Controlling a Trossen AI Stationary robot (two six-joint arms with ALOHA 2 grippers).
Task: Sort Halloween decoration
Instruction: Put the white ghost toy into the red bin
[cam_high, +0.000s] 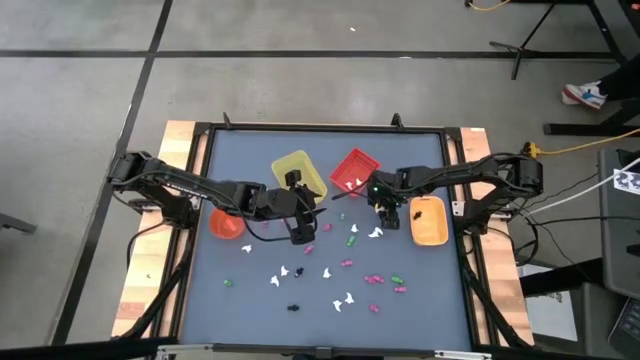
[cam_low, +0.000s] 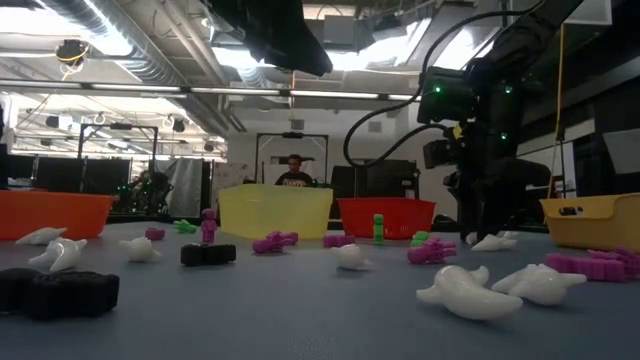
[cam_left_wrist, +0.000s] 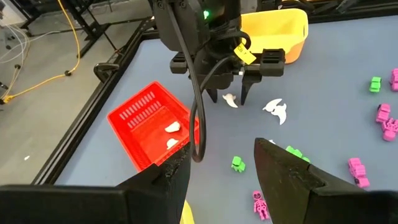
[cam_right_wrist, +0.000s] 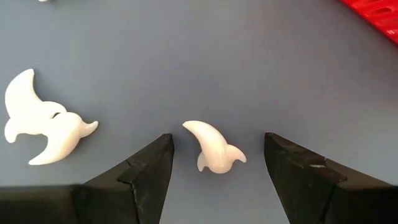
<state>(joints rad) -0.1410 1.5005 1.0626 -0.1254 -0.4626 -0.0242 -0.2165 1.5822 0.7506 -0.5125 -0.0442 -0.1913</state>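
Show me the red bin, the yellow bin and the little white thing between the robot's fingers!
red bin (cam_left_wrist: 140, 118): left wrist view, on its slotted wall.
yellow bin (cam_high: 290, 163): high view, on its floor.
white trinket (cam_right_wrist: 214, 149): right wrist view, on its curved body.

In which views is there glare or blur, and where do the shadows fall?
Low view: bright ceiling lights glare above, the near white trinket looks soft, the right gripper is backlit and dark. Right wrist view: sharp, a faint shadow under the white piece. High view: even light, the red bin shows clearly.
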